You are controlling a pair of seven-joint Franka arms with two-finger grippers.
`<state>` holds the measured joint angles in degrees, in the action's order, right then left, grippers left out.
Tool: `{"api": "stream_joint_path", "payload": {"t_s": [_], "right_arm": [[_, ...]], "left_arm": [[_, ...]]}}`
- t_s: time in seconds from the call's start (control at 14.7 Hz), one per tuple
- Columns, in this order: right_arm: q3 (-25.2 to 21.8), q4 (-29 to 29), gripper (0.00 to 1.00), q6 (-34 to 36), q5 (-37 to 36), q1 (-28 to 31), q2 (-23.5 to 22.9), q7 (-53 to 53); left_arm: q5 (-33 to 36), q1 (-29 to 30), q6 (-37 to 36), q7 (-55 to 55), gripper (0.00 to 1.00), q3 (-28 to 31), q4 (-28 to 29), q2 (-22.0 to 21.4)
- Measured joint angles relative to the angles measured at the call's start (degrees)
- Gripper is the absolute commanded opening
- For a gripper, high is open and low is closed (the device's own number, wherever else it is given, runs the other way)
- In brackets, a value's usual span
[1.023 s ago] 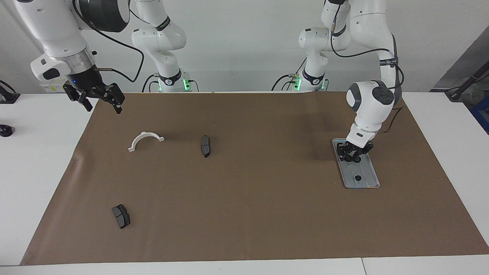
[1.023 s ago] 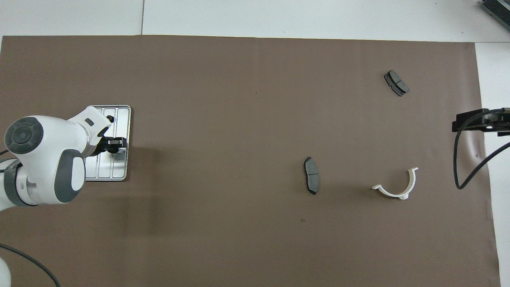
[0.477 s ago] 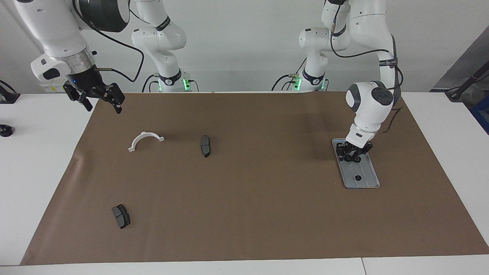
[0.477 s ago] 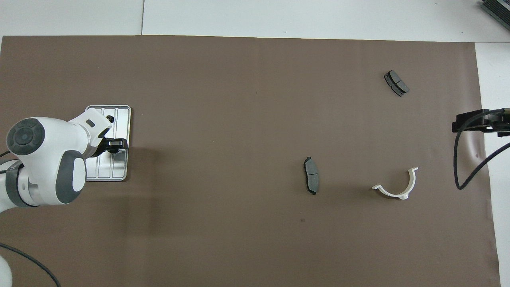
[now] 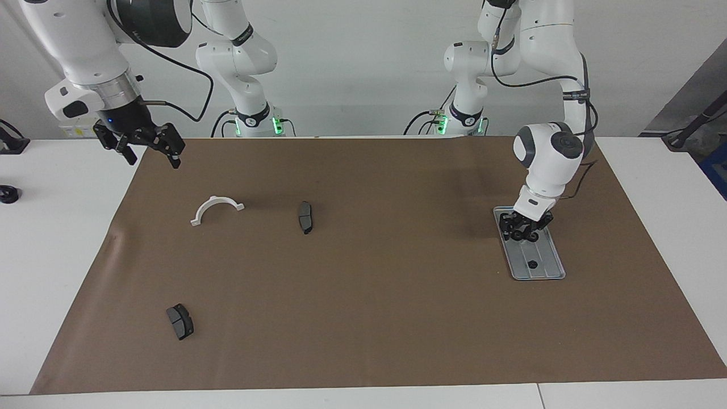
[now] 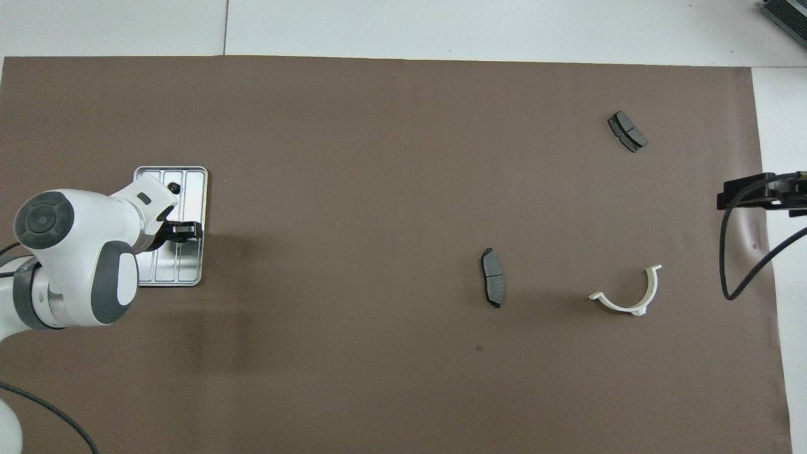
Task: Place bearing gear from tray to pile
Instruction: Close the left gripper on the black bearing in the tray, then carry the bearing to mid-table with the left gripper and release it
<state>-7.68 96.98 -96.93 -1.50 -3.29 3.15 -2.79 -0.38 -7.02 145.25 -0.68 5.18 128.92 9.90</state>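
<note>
Hardly moved since a second ago, the left gripper is held over the tray; whether anything is pinched cannot be told. The right gripper is kept waiting, spread wide. One bearing gear is left in the tray.
</note>
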Motion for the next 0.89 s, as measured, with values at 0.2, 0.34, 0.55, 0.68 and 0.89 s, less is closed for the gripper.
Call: {"api": "stream_joint_path", "payload": {"t_s": [0.2,0.34,0.55,0.68,0.89], "right_arm": [[0.00,0.01,1.00,0.00,0.00,0.00,0.00,0.00],[0.00,0.02,1.00,0.00,0.00,0.00,0.00,0.00],[0.00,0.02,1.00,0.00,0.00,0.00,0.00,0.00],[-0.05,0.02,1.00,0.00,0.00,0.04,0.02,0.00],[-0.27,0.02,1.00,0.25,0.00,0.21,0.19,0.00]], "left_arm": [[0.00,0.00,0.08,0.00,0.00,0.02,-0.12,-0.14],[0.00,0.01,0.03,0.00,0.00,0.12,-0.38,-0.14],[0.01,-0.16,-6.04,0.00,0.00,-0.03,-4.99,-0.34],[0.01,-1.51,-12.57,0.01,0.00,-0.35,-11.10,-0.71],[0.01,-6.70,-15.76,-0.04,0.00,-0.69,-16.45,-0.90]]}}
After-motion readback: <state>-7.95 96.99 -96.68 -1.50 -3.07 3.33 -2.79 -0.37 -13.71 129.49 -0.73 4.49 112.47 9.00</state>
